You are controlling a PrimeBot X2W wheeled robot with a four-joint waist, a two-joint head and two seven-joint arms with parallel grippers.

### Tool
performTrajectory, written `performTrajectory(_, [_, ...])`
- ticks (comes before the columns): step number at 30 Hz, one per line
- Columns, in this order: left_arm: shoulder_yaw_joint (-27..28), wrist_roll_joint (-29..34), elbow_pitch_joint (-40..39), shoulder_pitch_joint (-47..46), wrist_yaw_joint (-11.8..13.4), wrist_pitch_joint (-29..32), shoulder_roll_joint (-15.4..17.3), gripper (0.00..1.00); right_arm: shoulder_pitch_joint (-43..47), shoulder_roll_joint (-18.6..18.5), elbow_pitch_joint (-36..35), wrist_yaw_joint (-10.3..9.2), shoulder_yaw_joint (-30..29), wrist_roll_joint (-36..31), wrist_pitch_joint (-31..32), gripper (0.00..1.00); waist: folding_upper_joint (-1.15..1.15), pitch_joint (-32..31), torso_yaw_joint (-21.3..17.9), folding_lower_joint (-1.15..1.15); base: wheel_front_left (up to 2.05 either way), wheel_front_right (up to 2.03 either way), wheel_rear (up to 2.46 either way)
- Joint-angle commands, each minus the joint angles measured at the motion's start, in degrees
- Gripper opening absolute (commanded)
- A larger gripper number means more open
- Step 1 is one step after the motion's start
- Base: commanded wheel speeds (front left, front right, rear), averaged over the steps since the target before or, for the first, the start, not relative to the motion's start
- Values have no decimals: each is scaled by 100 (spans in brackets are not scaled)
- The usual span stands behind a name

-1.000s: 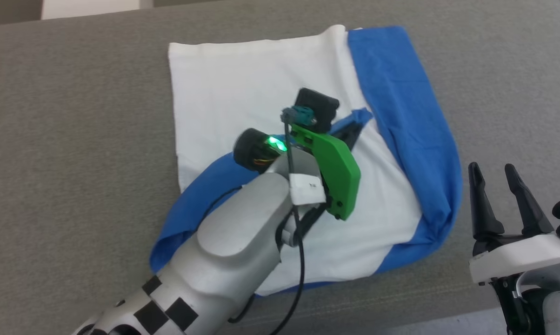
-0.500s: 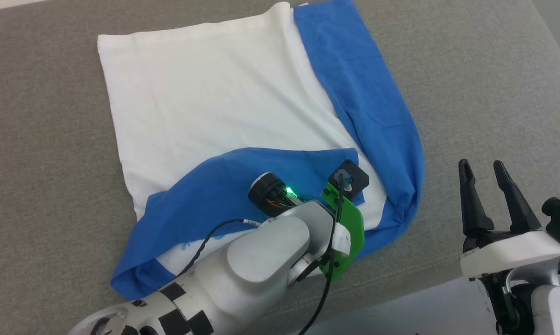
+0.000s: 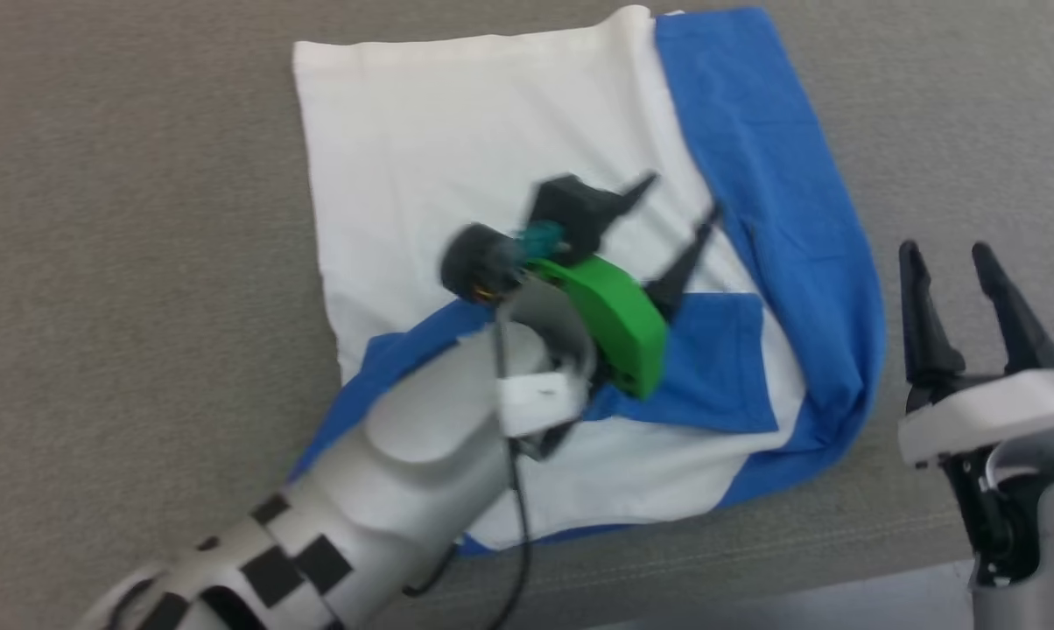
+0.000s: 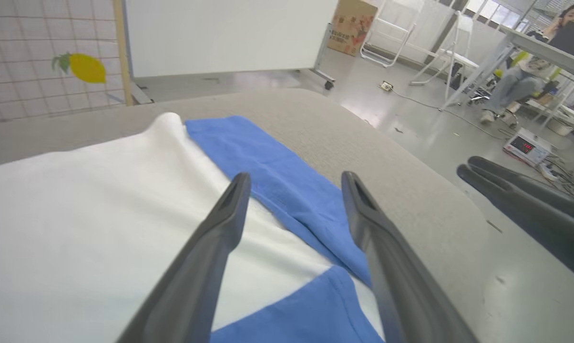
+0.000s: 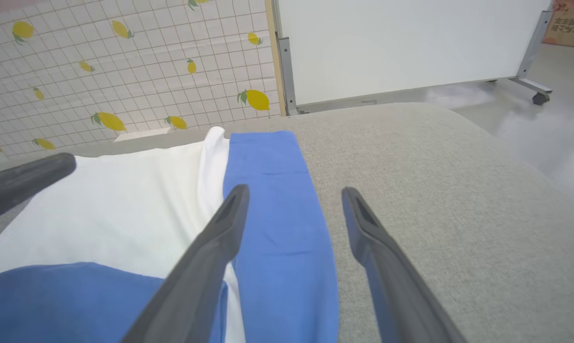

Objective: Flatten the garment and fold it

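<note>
The garment (image 3: 457, 149) lies on the grey cushioned surface (image 3: 142, 219), white body up. One blue sleeve (image 3: 790, 201) runs down its right side. The other blue sleeve (image 3: 711, 367) is folded across the lower white part. My left gripper (image 3: 678, 199) hovers open over the garment's middle with nothing between its fingers; in the left wrist view that gripper (image 4: 294, 178) points at the white cloth (image 4: 101, 214) and the blue sleeve (image 4: 277, 181). My right gripper (image 3: 945, 254) stands open off the garment's right edge, empty, and in its own view the same gripper (image 5: 295, 190) is beside the blue sleeve (image 5: 272, 200).
The grey surface's front edge (image 3: 755, 577) borders pale floor (image 3: 842, 604) at the lower right. Beyond the far edge stand a whiteboard (image 5: 401, 43) and a lemon-patterned wall (image 5: 125, 71). A person (image 4: 520, 81) sits at a desk far off.
My left gripper has opened and let go of the blue sleeve, which now lies folded across the white body. The left arm is still above it. The head camera has shifted.
</note>
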Motion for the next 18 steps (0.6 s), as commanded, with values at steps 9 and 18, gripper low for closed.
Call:
performTrajectory(9, [2056,686,-1052,940,637,-507,1243,100,-1498,-521,920,-9,-290,-155,513,100,0,177,965,0,0,0,0])
performTrajectory(18, [4316,1975,-2286,2341,312,-509,1178,100,-3191,-932,2360,-9,-885,-159,1271,100,0,809,1451,0,0,0,0])
